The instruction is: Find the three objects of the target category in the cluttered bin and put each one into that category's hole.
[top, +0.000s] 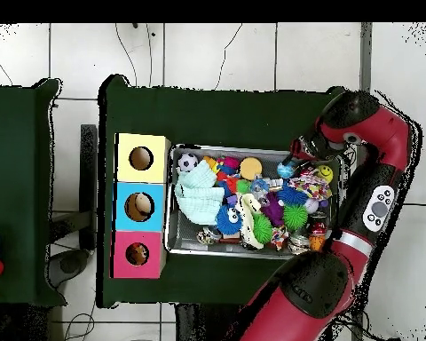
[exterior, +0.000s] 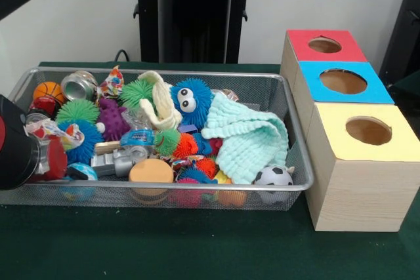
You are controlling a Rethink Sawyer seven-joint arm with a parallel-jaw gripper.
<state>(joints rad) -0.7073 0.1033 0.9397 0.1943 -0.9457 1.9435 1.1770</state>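
Observation:
The silver wire-mesh bin (exterior: pixel 298 187) sits on the green table, full of clutter; it also shows in the overhead view (top: pixel 169 200). The mint-green waffle cloth (exterior: pixel 248 143) lies at its right end (top: pixel 197 197). The cream cloth (exterior: pixel 161 104) is draped mid-bin beside a blue fuzzy toy. The polka-dot cloth (exterior: pixel 58 132) lies at the left end (top: pixel 311 183), right by my gripper (exterior: pixel 41 157), which hangs low over that corner (top: pixel 303 155). Its state is hidden. The yellow-faced box's hole (exterior: pixel 368 130) stands right of the bin (top: pixel 141 158).
The blue-faced box (exterior: pixel 343 81) and the red-faced box (exterior: pixel 325 45) stand in a row behind the yellow one. Spiky balls (exterior: pixel 77 111), a can (exterior: pixel 79 85), a small football (exterior: pixel 273 176) and other toys fill the bin. My black pedestal (exterior: pixel 190 18) is behind it.

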